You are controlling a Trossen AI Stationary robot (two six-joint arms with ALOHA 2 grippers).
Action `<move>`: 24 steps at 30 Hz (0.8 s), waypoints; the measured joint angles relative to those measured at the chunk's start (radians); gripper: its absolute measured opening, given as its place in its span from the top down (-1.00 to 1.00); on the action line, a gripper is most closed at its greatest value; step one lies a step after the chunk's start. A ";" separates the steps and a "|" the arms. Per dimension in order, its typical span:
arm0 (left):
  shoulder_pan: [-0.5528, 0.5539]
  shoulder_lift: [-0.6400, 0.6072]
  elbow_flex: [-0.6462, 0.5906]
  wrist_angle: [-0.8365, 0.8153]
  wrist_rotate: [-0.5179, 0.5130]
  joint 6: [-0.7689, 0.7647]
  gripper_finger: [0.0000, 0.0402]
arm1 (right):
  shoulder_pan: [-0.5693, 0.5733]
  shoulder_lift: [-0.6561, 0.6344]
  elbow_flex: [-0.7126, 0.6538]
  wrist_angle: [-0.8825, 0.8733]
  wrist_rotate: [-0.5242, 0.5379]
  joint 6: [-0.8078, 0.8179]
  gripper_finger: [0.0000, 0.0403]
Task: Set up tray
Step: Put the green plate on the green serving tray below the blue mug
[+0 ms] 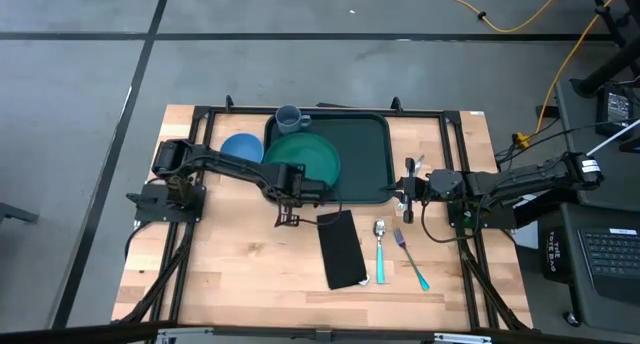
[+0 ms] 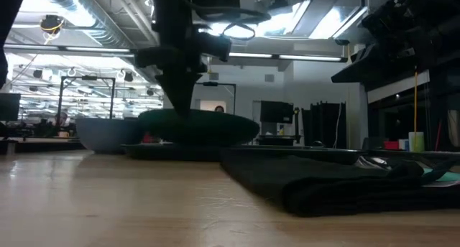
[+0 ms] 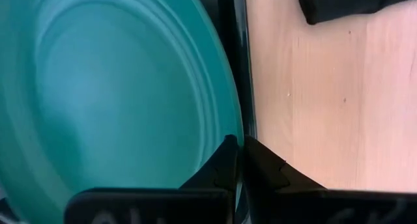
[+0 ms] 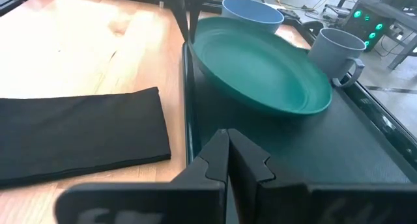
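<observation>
Here, the whole desk (image 1: 240, 274) is seen only from the high view: the spoon (image 1: 380, 246) and fork (image 1: 411, 258) are laid beside the black napkin (image 1: 340, 248), well apart from the blue bowl (image 1: 241, 147). From the low view, only a dark edge of the tray (image 2: 165, 151) can be made out.

The tray (image 1: 362, 154) is big, dark green and has round corners with a raised rim. It is set at the far middle of the desk. A round green plate (image 1: 305, 156) is tilted over its left rim, and a grey mug (image 1: 288, 117) is placed at its far left corner.

The left end effector (image 3: 236, 160) is clenched on the plate's near edge, arm stretched in from the left. The right end effector (image 4: 228, 146) is clenched on nothing above the tray's right rim, arm held low and level.
</observation>
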 joint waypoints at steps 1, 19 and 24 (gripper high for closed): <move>0.004 0.000 -0.011 0.014 0.001 0.008 0.98 | 0.000 0.000 0.000 0.000 0.000 0.000 0.95; 0.101 0.000 -0.096 0.126 0.105 0.070 0.98 | 0.000 0.000 0.000 0.001 0.008 -0.003 0.95; 0.104 0.000 -0.096 0.126 0.103 0.055 0.97 | 0.000 0.000 0.000 0.001 0.009 -0.003 0.95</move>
